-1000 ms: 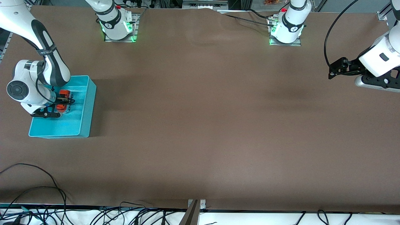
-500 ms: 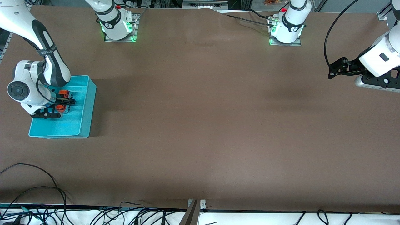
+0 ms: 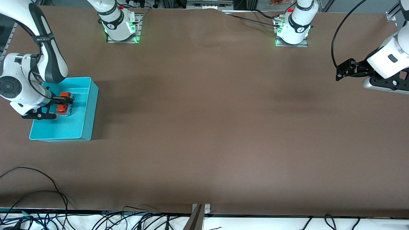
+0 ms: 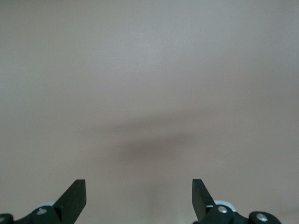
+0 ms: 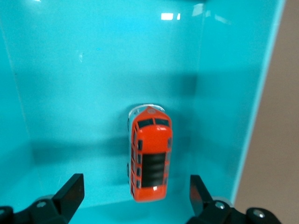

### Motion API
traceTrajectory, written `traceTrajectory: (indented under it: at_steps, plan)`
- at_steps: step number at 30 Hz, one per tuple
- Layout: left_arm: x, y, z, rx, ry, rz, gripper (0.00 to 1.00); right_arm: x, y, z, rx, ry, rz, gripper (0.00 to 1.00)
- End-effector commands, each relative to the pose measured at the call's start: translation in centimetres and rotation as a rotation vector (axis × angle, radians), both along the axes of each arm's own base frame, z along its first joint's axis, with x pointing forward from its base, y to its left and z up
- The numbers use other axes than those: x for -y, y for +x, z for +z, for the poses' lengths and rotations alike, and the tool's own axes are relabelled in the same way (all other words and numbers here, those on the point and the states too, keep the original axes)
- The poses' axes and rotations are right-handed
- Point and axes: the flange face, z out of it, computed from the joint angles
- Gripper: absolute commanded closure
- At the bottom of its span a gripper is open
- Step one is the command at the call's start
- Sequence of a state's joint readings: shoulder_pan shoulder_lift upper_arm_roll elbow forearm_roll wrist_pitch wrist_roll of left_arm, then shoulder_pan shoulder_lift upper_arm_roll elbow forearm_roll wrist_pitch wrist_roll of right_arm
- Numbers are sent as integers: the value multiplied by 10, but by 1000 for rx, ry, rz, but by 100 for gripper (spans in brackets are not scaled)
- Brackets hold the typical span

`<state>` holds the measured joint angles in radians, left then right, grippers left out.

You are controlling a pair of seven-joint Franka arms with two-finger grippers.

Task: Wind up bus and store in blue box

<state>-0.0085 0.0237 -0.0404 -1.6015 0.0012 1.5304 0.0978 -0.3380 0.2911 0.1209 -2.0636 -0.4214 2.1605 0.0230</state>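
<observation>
The orange-red bus [image 3: 62, 109] with black roof panels lies on the floor of the blue box [image 3: 87, 121], which stands at the right arm's end of the table. My right gripper [image 3: 65, 101] hovers over the bus inside the box, open. In the right wrist view the bus [image 5: 150, 154] lies between the spread fingers [image 5: 72, 189], touching neither, and the box wall [image 5: 219, 102] runs beside it. My right gripper [image 5: 135, 185] holds nothing. My left gripper [image 3: 338, 72] waits open over bare table at the left arm's end; the left wrist view shows it [image 4: 139, 186] empty.
The two arm bases [image 3: 119, 28] [image 3: 292, 32] stand along the table edge farthest from the front camera. Loose cables [image 3: 38, 195] and a metal bracket [image 3: 199, 212] lie at the nearest edge. Brown table [image 3: 207, 121] spans between the box and the left gripper.
My right hand has risen a little and shifted toward the right arm's end of the table. The bus stays on the box floor. The left arm has not moved.
</observation>
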Motion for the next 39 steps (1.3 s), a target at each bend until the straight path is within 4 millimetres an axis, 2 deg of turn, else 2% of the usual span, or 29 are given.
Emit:
traceTrajectory:
  at_steps: [1, 5, 8, 12, 18, 22, 26, 28, 35, 39]
  plan:
    - [1, 4, 5, -4, -4, 9, 0, -12, -8, 40, 5, -27, -6, 0]
    - [-1, 4, 4, -5, -4, 12, 0, -26, -8, 63, 42, 18, -40, 0]
    - [0, 3, 4, -5, -4, 10, 0, -29, -10, 78, 68, 37, -61, 0]
    - [0, 3, 4, -5, -4, 10, 0, -50, -13, 104, 81, 78, -84, 0]
    - [-2, 3, 4, -7, -4, 13, 0, -59, -18, 156, 139, 184, -172, 0]
    - [-1, 3, 4, -7, -4, 10, 0, -61, -11, 194, 114, 213, -195, 0]
    - [-1, 3, 4, -7, -4, 10, 0, -83, -5, 221, 111, 272, -192, 0]
    - [-1, 3, 4, -7, -4, 10, 0, -92, -3, 227, 118, 279, -208, 0]
    - [-1, 3, 4, -7, -4, 12, 0, -149, 16, 240, 149, 269, -274, 0]
    - [0, 3, 4, -7, -4, 10, 0, -172, 24, 246, 130, 266, -277, 0]
